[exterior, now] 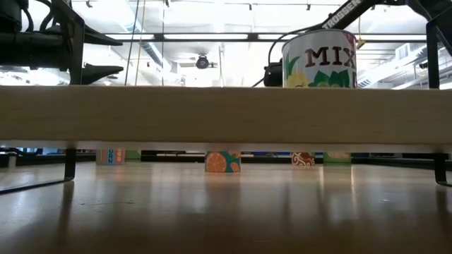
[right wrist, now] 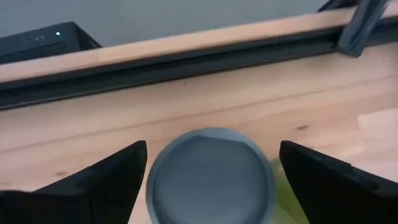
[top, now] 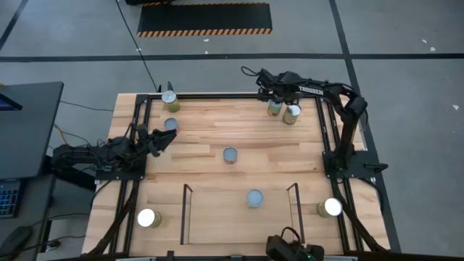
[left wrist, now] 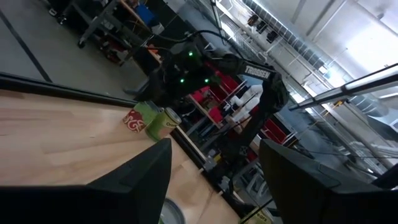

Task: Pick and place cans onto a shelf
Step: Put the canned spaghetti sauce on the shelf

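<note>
My right gripper (top: 270,96) hangs open at the table's far right, fingers pointing down. In the right wrist view a can with a dull grey top (right wrist: 211,177) stands on the table between its two fingers (right wrist: 212,149), apart from both. A second can (top: 291,114) stands right beside it. My left gripper (top: 168,138) waits open at the table's left side, with nothing between its fingers (left wrist: 214,149). The shelf (top: 217,210) sits at the near middle, and one can (top: 254,197) stands on it, seen upright on the board in the low view (exterior: 319,60).
More cans stand at the far left corner (top: 169,98), near my left gripper (top: 170,125), at the table's middle (top: 230,154), and at both near corners (top: 148,217) (top: 331,208). A black frame rail (right wrist: 186,59) runs along the far edge just beyond the right gripper.
</note>
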Tool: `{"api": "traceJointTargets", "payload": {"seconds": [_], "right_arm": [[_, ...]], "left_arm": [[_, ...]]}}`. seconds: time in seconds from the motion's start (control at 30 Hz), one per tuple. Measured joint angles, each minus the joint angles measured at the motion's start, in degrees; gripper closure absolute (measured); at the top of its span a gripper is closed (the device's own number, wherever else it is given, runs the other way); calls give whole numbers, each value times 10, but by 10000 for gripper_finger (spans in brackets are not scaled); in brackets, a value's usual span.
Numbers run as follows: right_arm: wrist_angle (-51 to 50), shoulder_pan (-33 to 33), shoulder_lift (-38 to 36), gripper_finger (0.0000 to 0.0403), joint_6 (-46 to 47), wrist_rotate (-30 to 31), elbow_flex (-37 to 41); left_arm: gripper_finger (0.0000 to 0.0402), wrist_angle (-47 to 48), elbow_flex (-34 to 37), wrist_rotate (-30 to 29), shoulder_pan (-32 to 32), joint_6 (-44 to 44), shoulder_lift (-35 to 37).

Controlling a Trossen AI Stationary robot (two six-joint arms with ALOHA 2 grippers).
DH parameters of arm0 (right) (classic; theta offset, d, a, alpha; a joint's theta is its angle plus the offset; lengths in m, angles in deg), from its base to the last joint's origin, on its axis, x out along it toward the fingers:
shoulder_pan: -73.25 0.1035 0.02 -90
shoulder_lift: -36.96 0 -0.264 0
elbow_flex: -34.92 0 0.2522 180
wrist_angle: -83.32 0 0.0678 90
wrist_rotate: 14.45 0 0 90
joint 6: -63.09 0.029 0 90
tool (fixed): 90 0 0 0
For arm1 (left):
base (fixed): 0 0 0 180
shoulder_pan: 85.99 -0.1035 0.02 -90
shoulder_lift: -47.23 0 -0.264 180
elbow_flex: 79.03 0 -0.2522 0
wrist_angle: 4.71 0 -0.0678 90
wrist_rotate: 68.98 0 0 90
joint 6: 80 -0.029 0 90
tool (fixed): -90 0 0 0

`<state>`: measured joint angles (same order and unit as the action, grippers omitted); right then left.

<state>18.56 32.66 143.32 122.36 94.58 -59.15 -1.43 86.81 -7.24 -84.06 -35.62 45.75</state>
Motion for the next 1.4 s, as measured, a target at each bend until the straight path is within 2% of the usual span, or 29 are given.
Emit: {"api": "traceJointTargets", "payload": {"seconds": [0.23, 0.37, 0.5, 0.67, 0.83, 0.93, 1.17, 1.27, 1.4], "right_arm": [[5, 12, 32, 29, 20, -35, 0], [13, 18, 41, 35, 27, -28, 0], [14, 24, 41, 61, 35, -19, 0], [16, 36, 37, 115, 14, -14, 0], [22, 85, -7, 118, -62, -6, 0], [31, 131, -52, 118, -151, -25, 0], [97, 306, -167, 117, -320, -146, 0], [150, 394, -200, 116, -417, -162, 0], [242, 502, -219, 116, -550, -145, 0]], "left_arm": [[152, 0, 0, 2, 0, 0, 0], [156, 0, 0, 3, 0, 0, 0], [156, 0, 0, 2, 0, -2, 0], [157, 0, 0, 3, 0, -7, 0], [157, 0, 0, 2, 0, -7, 0], [157, 0, 0, 3, 0, -15, 0], [157, 1, 0, 3, 0, -85, 0], [157, 1, 0, 3, 0, -95, 0], [157, 1, 0, 3, 0, -96, 0]]}}
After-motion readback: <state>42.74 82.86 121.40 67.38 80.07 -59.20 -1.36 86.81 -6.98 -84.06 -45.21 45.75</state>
